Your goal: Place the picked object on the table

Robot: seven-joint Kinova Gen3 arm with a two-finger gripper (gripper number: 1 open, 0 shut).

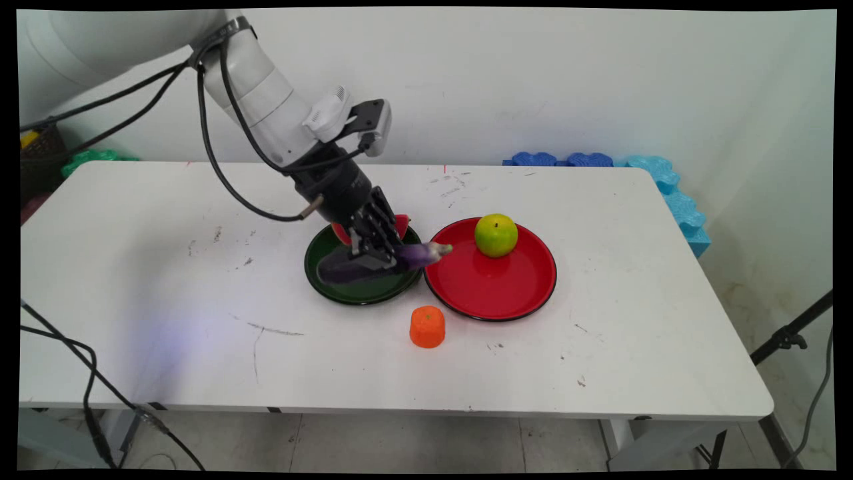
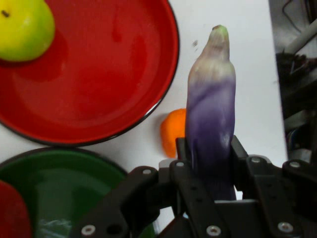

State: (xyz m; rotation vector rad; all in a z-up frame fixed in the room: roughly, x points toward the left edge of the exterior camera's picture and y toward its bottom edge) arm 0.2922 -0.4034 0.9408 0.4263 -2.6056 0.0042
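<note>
Nearest the camera, a small orange carrot-like chunk [image 1: 427, 327] stands on the white surface [image 1: 166, 320]. Behind it lie a glossy dark green round plate [image 1: 333, 283] and a glossy red round plate [image 1: 493, 287], side by side. The black two-finger tool [image 1: 373, 253] is clamped on a long purple eggplant [image 1: 413, 256] above the green plate; its pale tip reaches toward the red plate. A yellow-green apple [image 1: 496, 235] sits on the red plate's far side. A red piece [image 1: 402, 225] shows behind the tool.
</note>
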